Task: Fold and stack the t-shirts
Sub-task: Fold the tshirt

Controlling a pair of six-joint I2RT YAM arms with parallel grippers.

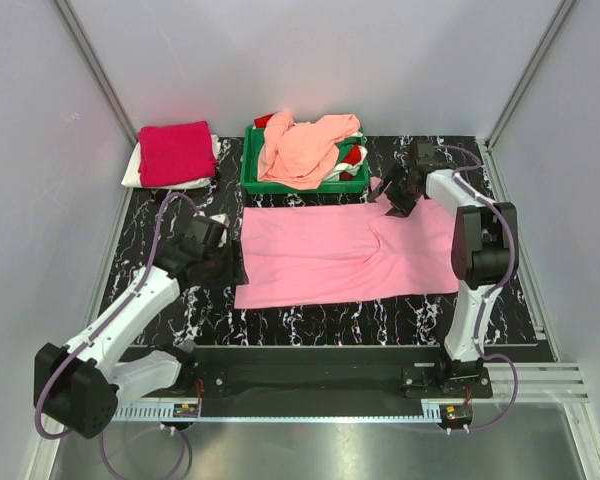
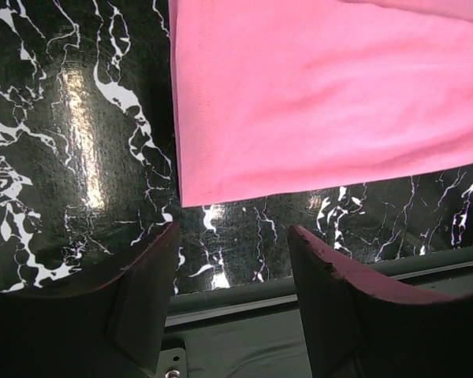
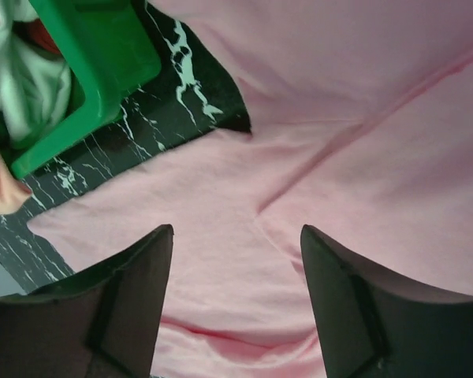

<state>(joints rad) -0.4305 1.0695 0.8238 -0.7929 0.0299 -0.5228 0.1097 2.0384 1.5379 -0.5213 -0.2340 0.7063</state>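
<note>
The pink shirt (image 1: 345, 255) lies spread flat on the black marbled worktop (image 1: 310, 320), in the middle, with its long side running left to right. On its right part one layer is folded over another, and the top view shows a short crease there.

The left gripper (image 2: 232, 276) is spread and holds nothing. It hangs low over the bare worktop, just beside the near left corner of the pink shirt. In the left wrist view the hem of this corner is a little ahead of the fingers (image 2: 154, 291) and does not touch them.

The right gripper (image 3: 236, 276) is also spread and empty. It is above the far right part of the pink shirt, close to the front right corner of the green tray (image 1: 252, 180). In the right wrist view only pink cloth is between the fingers (image 3: 355, 307), with a fold edge running diagonally. I cannot tell if the tips touch the cloth.

The tray stands behind the pink shirt, near its far edge. A crumpled peach shirt (image 1: 300, 150) fills it, and bits of white and red cloth show beside it.

At the far left corner a folded crimson shirt (image 1: 175, 152) rests on top of a white shirt (image 1: 130, 176), well apart from the pink one.
</note>
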